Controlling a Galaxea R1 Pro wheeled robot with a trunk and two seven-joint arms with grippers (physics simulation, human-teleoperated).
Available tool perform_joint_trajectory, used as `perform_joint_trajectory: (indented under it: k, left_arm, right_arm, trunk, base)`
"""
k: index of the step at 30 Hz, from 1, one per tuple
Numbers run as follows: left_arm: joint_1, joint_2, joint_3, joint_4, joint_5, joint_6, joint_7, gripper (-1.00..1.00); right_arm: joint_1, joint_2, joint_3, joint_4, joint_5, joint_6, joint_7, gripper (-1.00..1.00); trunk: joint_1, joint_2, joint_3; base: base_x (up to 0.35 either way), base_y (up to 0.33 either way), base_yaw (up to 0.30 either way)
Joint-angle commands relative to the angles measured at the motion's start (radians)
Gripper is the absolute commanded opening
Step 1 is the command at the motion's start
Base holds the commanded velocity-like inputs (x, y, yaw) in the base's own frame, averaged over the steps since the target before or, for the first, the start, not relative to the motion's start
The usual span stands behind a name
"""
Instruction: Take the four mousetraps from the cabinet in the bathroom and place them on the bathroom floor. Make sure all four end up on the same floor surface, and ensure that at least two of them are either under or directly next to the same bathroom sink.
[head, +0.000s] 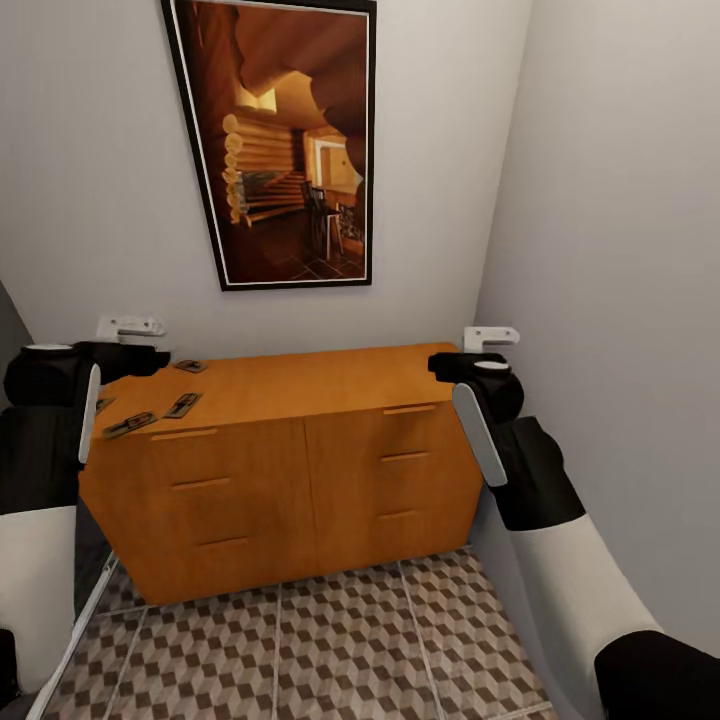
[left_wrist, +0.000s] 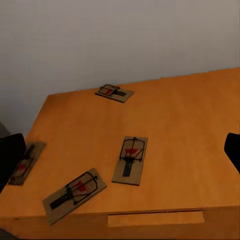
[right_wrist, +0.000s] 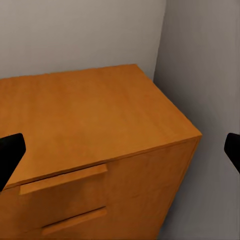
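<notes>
The orange-brown cabinet (head: 300, 470) stands against the back wall with its drawers shut. Several mousetraps lie flat on the left end of its top: one at the back (left_wrist: 114, 92), one in the middle (left_wrist: 130, 160), one near the front edge (left_wrist: 75, 194) and one by the left edge (left_wrist: 26, 162). In the head view they lie around (head: 183, 404). My left gripper (head: 130, 327) hovers open above that end, holding nothing. My right gripper (head: 490, 337) is open over the cabinet's right end, also holding nothing. The cube-patterned bathroom floor (head: 330, 640) lies in front. The bathroom sink is out of view.
A large framed picture (head: 285, 140) hangs above the cabinet. The grey right wall (head: 620, 250) runs close beside the cabinet's right end and my right arm. The left end of the cabinet sits near another wall.
</notes>
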Motion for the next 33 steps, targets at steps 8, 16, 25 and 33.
perform_joint_trajectory:
  k: [8,16,25,33]
  left_arm:
    - [0.006,-0.088,-0.001,0.001,-0.187,0.004,-0.012,1.0]
    - [0.008,-0.179,-0.006,0.002,-0.211,0.002,-0.013,1.0]
    - [0.014,-0.196,-0.001,0.011,-0.208,0.003,-0.014,1.0]
    - [0.023,-0.198,0.026,0.019,-0.206,0.004,-0.015,1.0]
  right_arm:
    - [0.001,0.001,0.008,-0.005,-0.011,0.009,-0.016,1.0]
    - [0.013,0.003,0.009,-0.006,-0.013,0.014,-0.017,1.0]
    - [0.019,0.003,0.008,-0.007,-0.013,0.017,-0.019,1.0]
    - [0.021,0.006,0.009,-0.007,-0.014,0.018,-0.019,1.0]
  trunk:
    - [0.0,-0.001,-0.001]
    - [0.0,-0.001,-0.001]
    - [-0.035,0.062,0.027]
    - [-0.065,0.118,0.052]
  base:
    - [0.0,0.0,0.0]
    - [0.0,0.0,0.0]
    - [0.0,0.0,0.0]
    - [0.0,0.0,0.0]
